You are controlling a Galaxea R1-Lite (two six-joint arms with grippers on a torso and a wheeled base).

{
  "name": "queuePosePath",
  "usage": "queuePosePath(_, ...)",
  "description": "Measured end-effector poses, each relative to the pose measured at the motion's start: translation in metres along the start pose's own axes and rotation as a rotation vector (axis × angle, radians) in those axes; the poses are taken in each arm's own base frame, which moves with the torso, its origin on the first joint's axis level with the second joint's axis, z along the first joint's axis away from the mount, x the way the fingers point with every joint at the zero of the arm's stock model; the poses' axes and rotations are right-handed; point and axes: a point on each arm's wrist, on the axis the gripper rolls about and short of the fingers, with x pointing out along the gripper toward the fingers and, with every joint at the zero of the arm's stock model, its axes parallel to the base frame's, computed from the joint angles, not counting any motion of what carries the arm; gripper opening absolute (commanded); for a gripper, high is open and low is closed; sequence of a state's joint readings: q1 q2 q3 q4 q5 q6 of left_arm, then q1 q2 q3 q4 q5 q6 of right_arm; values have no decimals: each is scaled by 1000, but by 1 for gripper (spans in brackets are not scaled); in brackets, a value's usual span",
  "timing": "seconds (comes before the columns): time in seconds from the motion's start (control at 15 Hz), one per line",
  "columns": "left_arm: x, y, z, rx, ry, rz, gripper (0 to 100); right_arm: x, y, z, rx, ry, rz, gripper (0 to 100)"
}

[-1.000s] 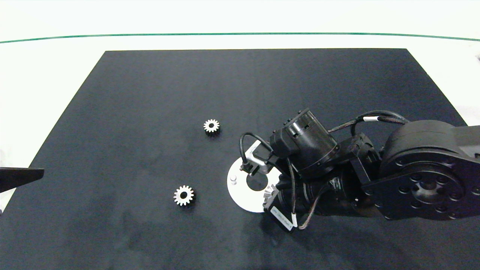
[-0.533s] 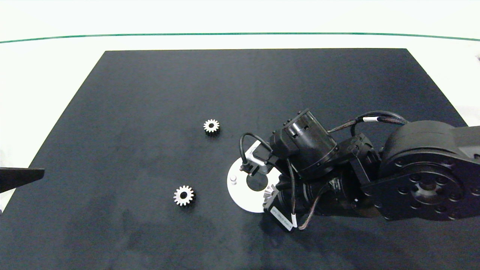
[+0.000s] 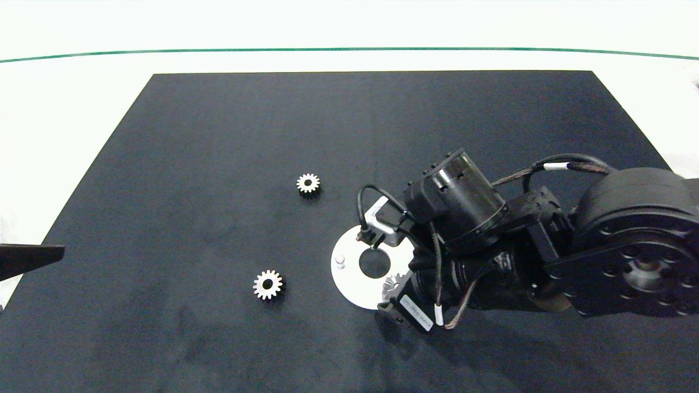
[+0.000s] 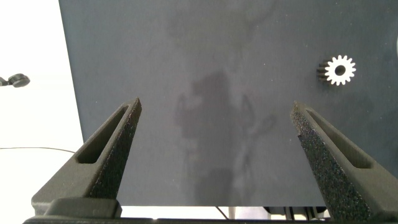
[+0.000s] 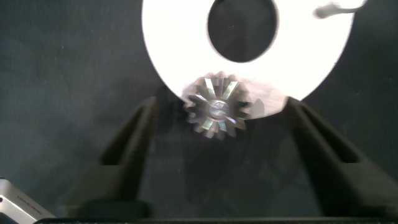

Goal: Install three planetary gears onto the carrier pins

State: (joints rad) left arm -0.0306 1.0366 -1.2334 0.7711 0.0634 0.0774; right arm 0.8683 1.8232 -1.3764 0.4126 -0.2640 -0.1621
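The white disc (image 3: pixel 352 281) lies on the black mat with one bare carrier pin (image 3: pixel 339 261) showing. In the right wrist view a silvery planetary gear (image 5: pixel 217 107) sits on the disc (image 5: pixel 180 50) near its rim, with a pin end filling its centre hole. My right gripper (image 5: pixel 221 104) is open, one finger on each side of that gear and clear of it. Two more gears lie loose on the mat, one farther back (image 3: pixel 308 183) and one nearer (image 3: pixel 267 284). My left gripper (image 4: pixel 214 107) is open and holds nothing, parked at the mat's left edge.
The right arm's wrist (image 3: pixel 458 218) hangs over the disc's right part and hides it in the head view. The black mat (image 3: pixel 218 136) lies on a white table with a green line (image 3: pixel 164 52) at the back. The left wrist view shows one loose gear (image 4: pixel 340 70).
The right arm has drawn back a little to the right, uncovering more of the disc. The gear stays on the disc. The loose gears and the left arm have not moved.
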Motion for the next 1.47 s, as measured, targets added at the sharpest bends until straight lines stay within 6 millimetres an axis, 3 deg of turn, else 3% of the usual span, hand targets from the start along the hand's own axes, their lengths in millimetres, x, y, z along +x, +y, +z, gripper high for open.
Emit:
queuePosePath(0.2,2,-2,0,8,7,-14,100,-33,-20,-9,69,-54,-34,100)
queuePosePath(0.33,5,-6,-1,27,16,-57,100,-71,-39,-22,147,-125,-74,100)
queuePosePath(0.53,15,-13,5,-13,10,-103,100,-134,-59,-61,244,-238,-147,100)
queuePosePath(0.8,18,-49,9,109,-3,-261,100,-196,-67,-120,353,-361,-270,100)
queuePosePath(1.0,40,-88,13,237,25,-266,100,-209,-61,-146,375,-396,-289,100)
queuePosePath(1.2,61,-135,3,373,71,-333,100,-214,-58,-153,370,-417,-292,100)
queuePosePath(1.47,91,-165,-8,440,123,-336,100,-222,-57,-157,366,-449,-302,100)
